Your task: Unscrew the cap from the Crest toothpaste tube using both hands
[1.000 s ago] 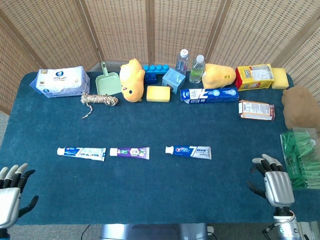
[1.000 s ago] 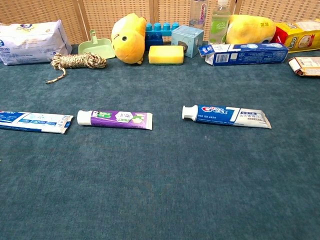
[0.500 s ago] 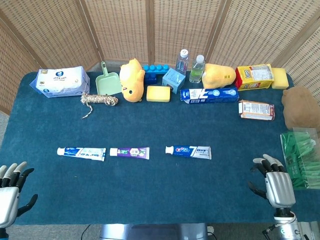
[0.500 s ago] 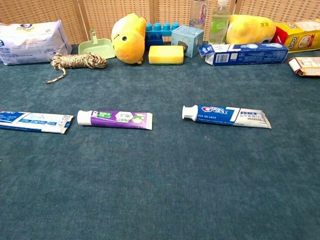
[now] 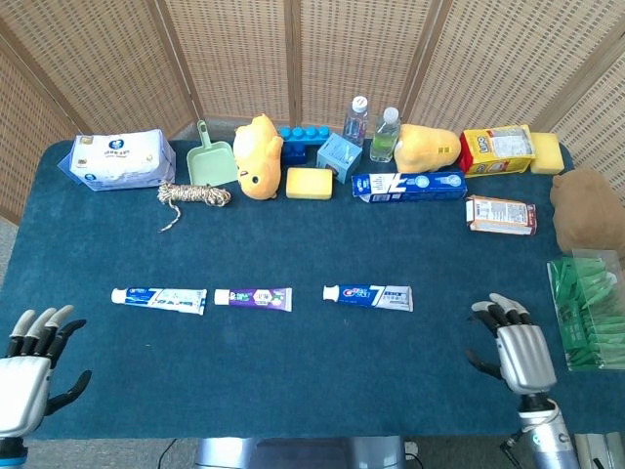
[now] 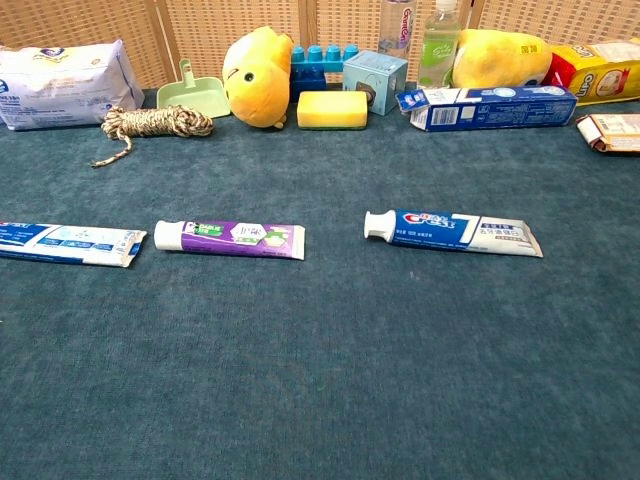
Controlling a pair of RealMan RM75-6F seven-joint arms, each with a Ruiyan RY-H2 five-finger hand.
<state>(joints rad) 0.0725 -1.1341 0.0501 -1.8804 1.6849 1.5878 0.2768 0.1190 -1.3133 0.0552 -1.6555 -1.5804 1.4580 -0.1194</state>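
Note:
The Crest toothpaste tube [image 5: 369, 296] [image 6: 455, 231] lies flat in the middle of the blue table, its white cap [image 5: 331, 292] [image 6: 375, 226] pointing left. My left hand [image 5: 27, 374] hovers at the near left corner, fingers spread, holding nothing. My right hand [image 5: 515, 349] is at the near right, fingers apart and empty, well to the right of the tube. Neither hand shows in the chest view.
A purple tube [image 5: 254, 299] and a blue-white tube [image 5: 159, 299] lie left of the Crest tube. Along the back stand a tissue pack [image 5: 117, 159], dustpan [image 5: 210, 160], rope [image 5: 195, 195], yellow plush toys, sponge [image 5: 310, 183], bottles and a toothpaste box [image 5: 408, 186]. Green packets [image 5: 586, 313] sit at right.
Both hands have moved inward and a little forward over the table edge: the left hand rightward and up, the right hand leftward. The tubes have not moved.

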